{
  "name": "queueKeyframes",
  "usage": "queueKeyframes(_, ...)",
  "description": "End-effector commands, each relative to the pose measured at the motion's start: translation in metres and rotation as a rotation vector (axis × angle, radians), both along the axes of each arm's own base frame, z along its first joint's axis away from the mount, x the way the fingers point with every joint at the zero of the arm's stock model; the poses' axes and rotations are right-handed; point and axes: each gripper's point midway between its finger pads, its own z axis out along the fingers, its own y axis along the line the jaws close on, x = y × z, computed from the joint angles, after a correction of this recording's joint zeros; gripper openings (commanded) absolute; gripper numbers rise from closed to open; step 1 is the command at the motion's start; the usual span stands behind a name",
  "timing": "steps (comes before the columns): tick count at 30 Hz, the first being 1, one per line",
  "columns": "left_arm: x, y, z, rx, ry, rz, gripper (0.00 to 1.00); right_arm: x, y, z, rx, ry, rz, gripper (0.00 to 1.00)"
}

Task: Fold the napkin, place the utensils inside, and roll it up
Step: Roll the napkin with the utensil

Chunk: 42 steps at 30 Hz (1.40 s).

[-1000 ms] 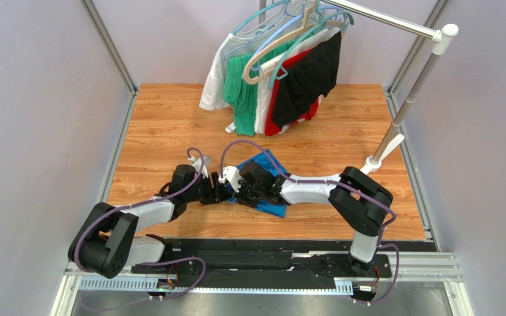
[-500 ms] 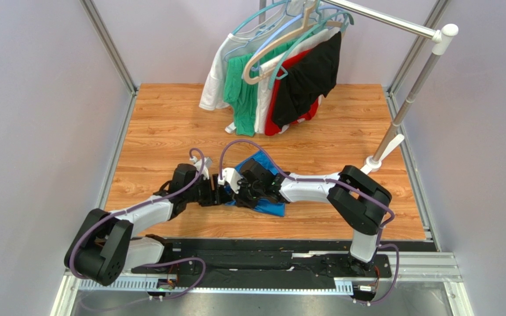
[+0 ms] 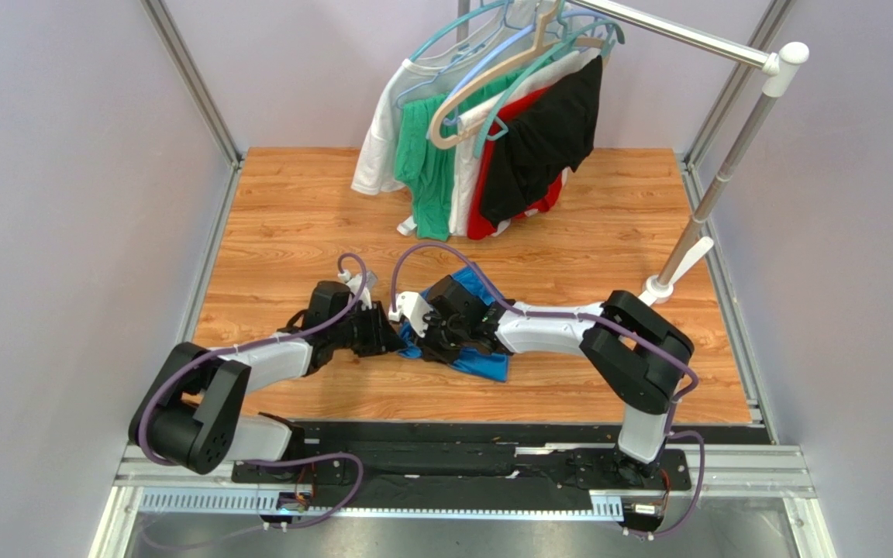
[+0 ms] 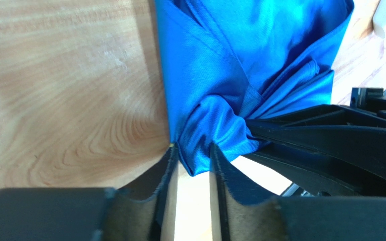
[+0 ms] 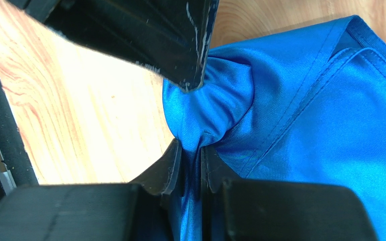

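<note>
The royal-blue napkin (image 3: 484, 363) lies crumpled on the wooden table (image 3: 288, 221) near its middle, mostly under my right gripper. My right gripper (image 3: 426, 337) is shut on a bunched fold of the napkin (image 5: 331, 125), which runs down between its fingertips (image 5: 191, 148). My left gripper (image 3: 395, 335) faces it from the left. Its fingertips (image 4: 192, 150) are nearly together and closing around the tip of the same bunch of napkin (image 4: 220, 60). The two grippers almost touch. No utensils are in view.
Green, white, red and black garments (image 3: 486, 140) hang on hangers from a rack at the back of the table. The rack's metal pole (image 3: 707, 198) stands at the right edge. Metal frame posts (image 3: 189, 81) rise at the back corners.
My left arm has barely moved, its gripper closing beside the right one at the napkin's left end. The right gripper and the napkin have shifted only a little.
</note>
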Motion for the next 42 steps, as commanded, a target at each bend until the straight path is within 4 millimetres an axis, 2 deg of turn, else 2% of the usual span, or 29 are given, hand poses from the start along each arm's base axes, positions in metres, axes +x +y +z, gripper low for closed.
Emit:
queueKeyframes(1,-0.003,-0.005,-0.010,0.014,0.015,-0.026,0.26,-0.027,0.005,-0.014,-0.018,0.085,0.051,0.13)
queueKeyframes(3,-0.003,-0.003,-0.011,0.023,0.026,-0.020,0.21,-0.025,0.005,-0.013,-0.018,0.084,0.039,0.19)
queueKeyframes(4,-0.004,-0.003,-0.012,0.026,0.033,-0.020,0.20,-0.025,0.005,-0.013,-0.017,0.086,0.030,0.25)
queueKeyframes(5,-0.004,-0.003,-0.014,0.031,0.042,-0.019,0.17,-0.024,0.005,-0.011,-0.017,0.085,0.021,0.40)
queueKeyframes(7,-0.004,-0.003,-0.017,0.034,0.060,-0.017,0.15,-0.020,0.003,-0.008,-0.018,0.076,-0.006,0.50)
queueKeyframes(8,-0.004,-0.004,-0.017,0.031,0.064,-0.021,0.15,-0.018,0.002,-0.001,-0.011,0.061,-0.021,0.62)
queueKeyframes(10,-0.004,-0.004,-0.020,0.036,0.080,-0.023,0.15,-0.012,-0.003,0.007,-0.018,0.030,-0.055,0.66)
queueKeyframes(11,-0.003,-0.004,-0.020,0.046,0.087,-0.018,0.14,-0.011,-0.007,0.012,-0.024,0.026,-0.080,0.78)
queueKeyframes(12,-0.002,-0.003,-0.021,0.051,0.092,-0.019,0.14,-0.007,-0.011,0.024,-0.016,-0.007,-0.108,0.79)
queueKeyframes(14,0.002,-0.003,-0.018,0.067,0.090,-0.021,0.14,-0.009,-0.025,0.025,-0.046,-0.009,-0.138,0.79)
queueKeyframes(15,0.003,-0.003,-0.018,0.072,0.088,-0.020,0.14,-0.005,-0.032,0.032,-0.048,-0.037,-0.171,0.79)
queueKeyframes(17,0.007,-0.002,-0.016,0.090,0.087,-0.023,0.14,-0.009,-0.049,0.022,-0.081,-0.047,-0.204,0.79)
queueKeyframes(19,0.007,0.000,-0.017,0.115,0.092,-0.031,0.14,-0.002,-0.070,0.019,-0.119,-0.098,-0.283,0.79)
queueKeyframes(20,0.008,0.002,-0.018,0.129,0.098,-0.031,0.13,-0.003,-0.082,0.009,-0.150,-0.096,-0.304,0.79)
queueKeyframes(23,0.011,0.002,-0.016,0.133,0.090,-0.024,0.13,-0.001,-0.097,0.003,-0.165,-0.090,-0.362,0.78)
queueKeyframes(28,0.008,0.005,-0.017,0.144,0.106,-0.023,0.13,0.006,-0.101,0.006,-0.149,-0.116,-0.401,0.78)
queueKeyframes(31,0.008,0.004,-0.016,0.142,0.107,-0.025,0.13,0.009,-0.099,0.000,-0.158,-0.105,-0.395,0.77)
queueKeyframes(34,0.008,0.004,-0.015,0.140,0.102,-0.030,0.13,0.007,-0.098,-0.008,-0.175,-0.084,-0.373,0.71)
queueKeyframes(38,0.011,0.001,-0.011,0.124,0.082,-0.036,0.14,-0.001,-0.096,-0.015,-0.184,-0.040,-0.342,0.47)
queueKeyframes(42,0.016,0.000,0.001,0.108,0.050,-0.016,0.20,-0.017,-0.090,-0.017,-0.179,0.041,-0.286,0.38)
